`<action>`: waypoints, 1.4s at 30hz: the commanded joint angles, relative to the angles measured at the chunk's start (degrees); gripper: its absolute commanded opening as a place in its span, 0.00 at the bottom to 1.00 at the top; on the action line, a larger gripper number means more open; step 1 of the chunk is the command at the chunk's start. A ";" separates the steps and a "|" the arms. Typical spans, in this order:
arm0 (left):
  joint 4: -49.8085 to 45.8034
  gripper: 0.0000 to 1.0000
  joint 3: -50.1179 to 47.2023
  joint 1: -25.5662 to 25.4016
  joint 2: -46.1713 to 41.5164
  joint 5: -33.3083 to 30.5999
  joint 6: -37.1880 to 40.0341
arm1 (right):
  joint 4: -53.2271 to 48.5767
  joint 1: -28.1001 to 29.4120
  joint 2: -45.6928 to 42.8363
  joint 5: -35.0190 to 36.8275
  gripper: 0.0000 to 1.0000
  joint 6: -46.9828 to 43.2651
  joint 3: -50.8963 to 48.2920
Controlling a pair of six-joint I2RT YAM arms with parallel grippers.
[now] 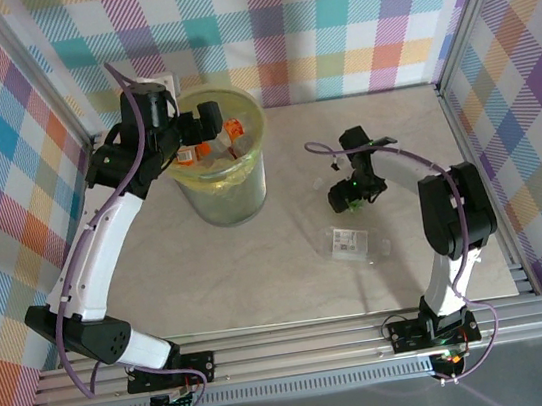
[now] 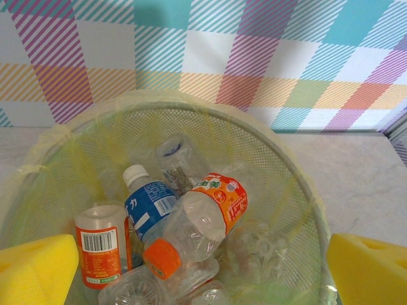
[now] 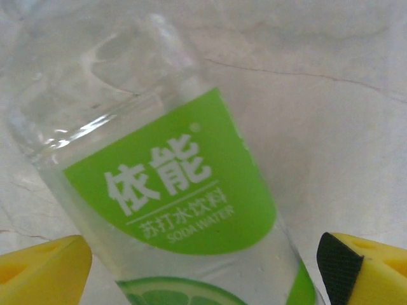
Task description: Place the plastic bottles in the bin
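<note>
The right end effector (image 3: 203, 279) hangs released over a green-labelled bottle (image 3: 172, 190) lying on the desk (image 3: 331, 95). Its yellow pads (image 3: 38, 270) sit either side of the body, neither touching. The bottle's long axis runs forward from between them, leaning left, so its narrow width lies across the jaws, ready for a squeeze. The left end effector (image 2: 203, 279), also released and holding nothing, hovers above the bin (image 2: 299, 184), with bottles (image 2: 203, 222) piled directly beneath. A white-labelled bottle (image 1: 352, 242) lies near the right end effector, on its base side.
</note>
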 commanded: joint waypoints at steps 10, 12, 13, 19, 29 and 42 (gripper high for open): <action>2.09 1.00 -0.38 0.85 -0.86 2.57 -2.80 | 1.03 0.38 3.00 -1.57 0.71 0.44 1.48; 2.35 1.00 -0.51 0.85 -1.12 2.57 -3.37 | 1.68 0.34 2.95 -0.83 0.65 0.61 1.38; 2.57 1.00 -0.60 0.85 -1.39 2.60 -3.74 | 1.85 0.38 2.71 -0.60 0.61 0.54 1.47; 3.32 1.00 -1.58 0.85 -2.73 4.00 -4.17 | 4.04 0.76 -3.06 1.09 0.51 1.26 1.75; 7.90 1.00 -5.14 0.76 -5.06 14.44 -7.64 | 10.83 4.53 -22.84 -8.01 0.47 6.57 0.39; 17.29 0.95 -7.69 -6.85 -2.28 32.57 -14.20 | 29.61 11.81 -35.05 -25.14 0.48 13.35 -5.15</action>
